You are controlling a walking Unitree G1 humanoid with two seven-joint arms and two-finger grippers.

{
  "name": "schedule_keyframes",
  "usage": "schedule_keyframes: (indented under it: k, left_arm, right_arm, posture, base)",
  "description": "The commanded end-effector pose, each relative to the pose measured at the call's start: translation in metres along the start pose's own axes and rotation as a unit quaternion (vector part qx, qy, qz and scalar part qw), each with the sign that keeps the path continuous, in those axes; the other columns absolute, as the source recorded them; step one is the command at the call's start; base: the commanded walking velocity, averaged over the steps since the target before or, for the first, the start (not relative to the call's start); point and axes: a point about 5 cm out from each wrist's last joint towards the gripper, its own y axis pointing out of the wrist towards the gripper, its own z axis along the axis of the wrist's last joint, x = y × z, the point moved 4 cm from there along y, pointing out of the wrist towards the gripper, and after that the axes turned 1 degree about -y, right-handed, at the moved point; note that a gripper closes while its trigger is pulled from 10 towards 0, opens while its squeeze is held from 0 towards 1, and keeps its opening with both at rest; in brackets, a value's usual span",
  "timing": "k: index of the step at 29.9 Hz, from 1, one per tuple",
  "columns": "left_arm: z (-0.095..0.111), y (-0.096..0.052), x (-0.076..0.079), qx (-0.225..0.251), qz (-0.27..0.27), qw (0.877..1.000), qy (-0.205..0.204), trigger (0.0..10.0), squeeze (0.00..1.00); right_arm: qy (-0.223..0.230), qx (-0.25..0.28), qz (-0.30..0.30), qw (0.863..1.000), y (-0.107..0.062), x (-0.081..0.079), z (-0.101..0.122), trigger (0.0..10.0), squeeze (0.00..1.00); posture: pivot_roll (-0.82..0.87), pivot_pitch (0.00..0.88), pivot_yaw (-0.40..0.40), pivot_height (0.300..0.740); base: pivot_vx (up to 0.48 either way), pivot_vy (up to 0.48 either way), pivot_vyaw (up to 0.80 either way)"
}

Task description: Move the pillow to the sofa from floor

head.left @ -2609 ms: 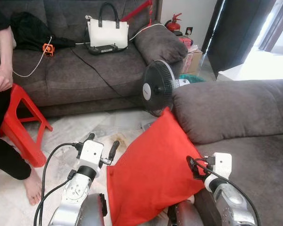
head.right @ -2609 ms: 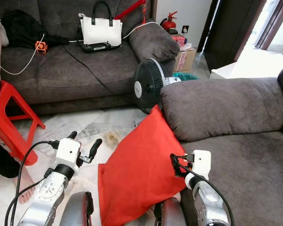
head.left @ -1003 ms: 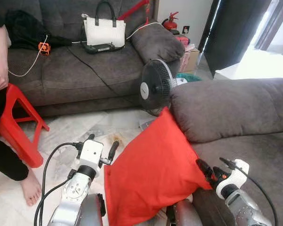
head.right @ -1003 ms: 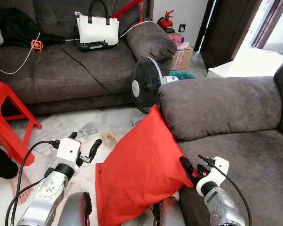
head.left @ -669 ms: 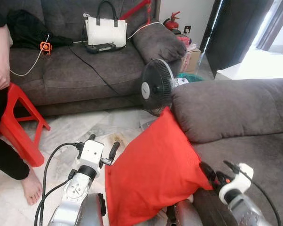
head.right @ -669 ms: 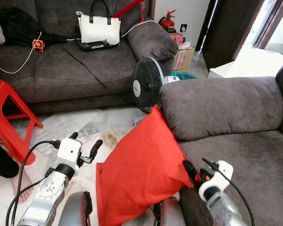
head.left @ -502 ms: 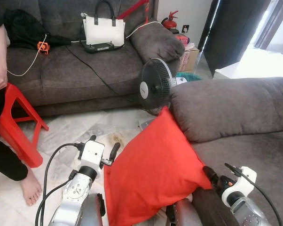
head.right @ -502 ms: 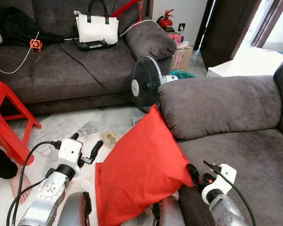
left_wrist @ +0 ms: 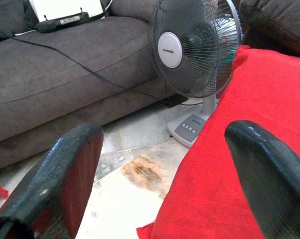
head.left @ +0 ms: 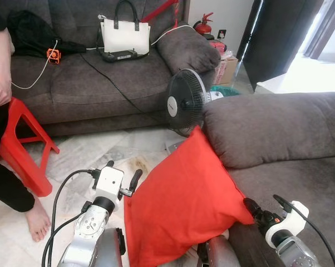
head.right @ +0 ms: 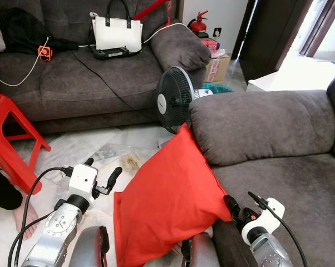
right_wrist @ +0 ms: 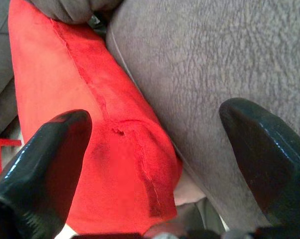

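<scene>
Since 2.6 seconds ago, the right gripper (head.right: 232,204) has drawn back and dropped lower along the sofa (head.left: 279,130) seat edge, while the pillow (head.left: 184,200) and left gripper (head.left: 122,172) sit much as before.

The red pillow stands tilted on the floor (head.left: 78,161), its upper corner leaning against the sofa arm and its right corner meeting the seat front. The right gripper hovers just beside that right corner, fingers spread wide in the right wrist view, with the pillow's seamed edge and the grey seat fabric lying between them; it holds nothing. The left gripper hangs just to the left of the pillow's lower left corner, its two fingers also wide apart and empty, looking past the pillow edge toward the fan (left_wrist: 195,47).

The black-grilled fan stands on the pale marbled floor beside the sofa arm, just behind the pillow. A second grey couch (head.left: 95,83) lines the far wall, carrying a white handbag (head.left: 126,34), a dark garment (head.left: 34,33) and a trailing black cable (head.left: 117,83). A red stool (head.left: 20,144) stands at the left, with a seated person's leg and bare foot (head.left: 37,219) beside it. A fire extinguisher (head.left: 206,25) stands in the far corner by a dark door (head.left: 279,39).
</scene>
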Motion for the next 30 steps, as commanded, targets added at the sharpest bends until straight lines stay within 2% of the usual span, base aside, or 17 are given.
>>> schedule_keyframes:
  k: [1,4,10,13,17,30]
  left_arm:
    - [0.001,0.002,0.001,0.001,-0.007,1.000,0.003,10.0,0.00]
    - [0.001,0.003,0.001,0.001,-0.008,1.000,0.003,10.0,0.00]
    - [0.001,0.004,0.000,0.001,-0.009,1.000,0.005,10.0,0.00]
    - [0.001,0.004,0.000,0.002,-0.010,1.000,0.006,10.0,0.00]
    - [0.002,0.005,0.000,0.003,-0.011,1.000,0.007,10.0,0.00]
    - [0.003,0.004,-0.002,0.006,-0.006,1.000,0.010,10.0,0.00]
  right_arm:
    - [0.003,-0.014,-0.012,1.000,-0.005,0.007,-0.005,10.0,0.00]
    - [0.014,-0.031,0.000,0.999,-0.006,0.005,-0.016,10.0,0.00]
    - [0.023,-0.045,0.049,0.998,-0.005,-0.013,-0.033,10.0,0.00]
    - [0.025,-0.049,0.053,0.997,-0.004,-0.017,-0.038,10.0,0.00]
    - [0.047,-0.035,0.061,0.996,0.003,-0.026,-0.044,10.0,0.00]
    - [0.073,-0.008,0.025,0.997,0.014,-0.025,-0.042,10.0,0.00]
  posture:
    - [0.10,0.000,-0.096,0.538]
    - [0.10,0.000,-0.095,0.538]
    - [0.11,0.000,-0.090,0.538]
    - [0.11,0.000,-0.087,0.538]
    - [0.12,0.000,-0.083,0.538]
    - [0.13,0.000,-0.082,0.538]
  base:
    - [0.000,0.000,0.00]
    - [0.000,0.000,0.00]
    - [0.000,0.000,0.00]
    - [0.000,0.000,0.00]
    - [0.000,0.000,0.00]
    - [0.000,0.000,0.00]
